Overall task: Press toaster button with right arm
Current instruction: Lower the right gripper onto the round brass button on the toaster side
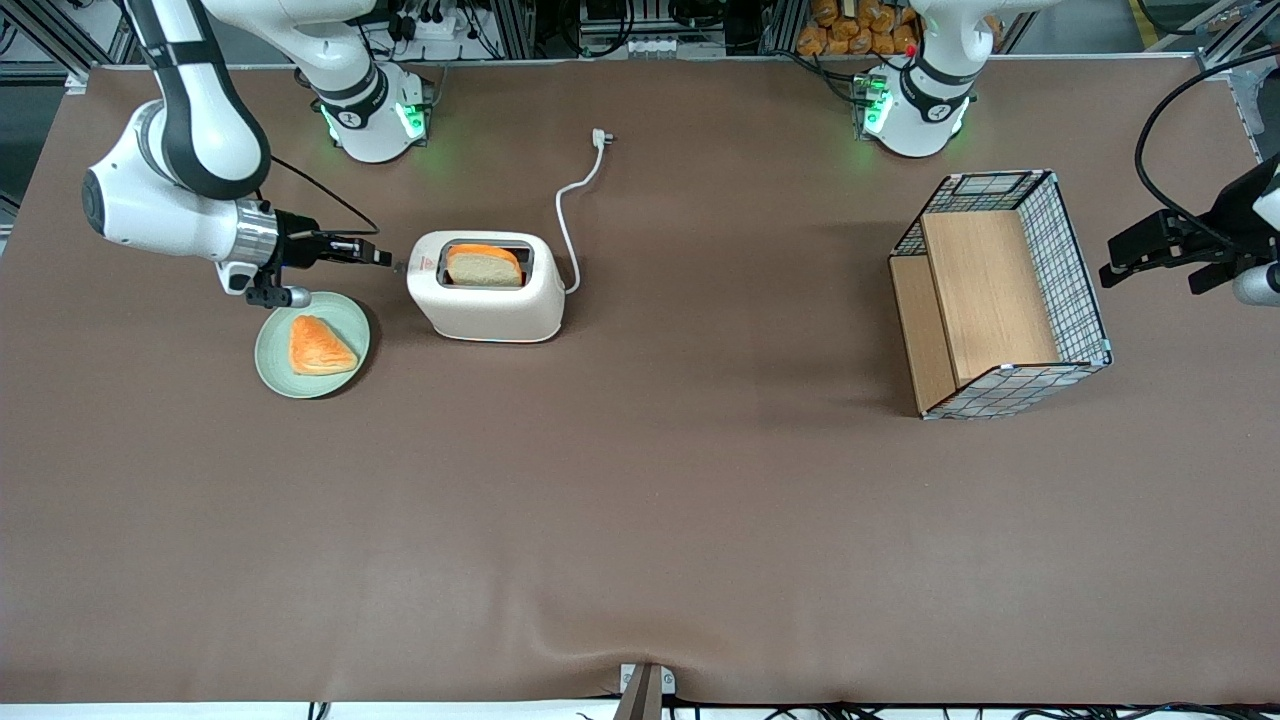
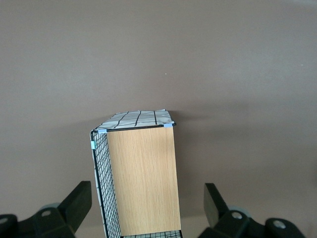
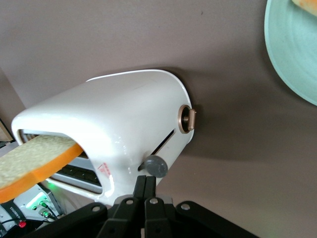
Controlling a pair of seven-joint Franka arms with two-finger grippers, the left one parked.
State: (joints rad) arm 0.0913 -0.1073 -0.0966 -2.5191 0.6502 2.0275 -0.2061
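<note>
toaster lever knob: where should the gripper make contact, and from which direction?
Contact the toaster button, the small grey knob at the slot in the toaster's narrow end facing the green plate. Come in from that end, above the knob, then push down along the slot. The gripper, fingers shut, already sits at the knob; probably press with the closed tips rather than pinching.

Green plate [image 1: 268, 357] holds pastry [image 1: 319, 346]; wire-and-wood basket [image 1: 1085, 300].
</note>
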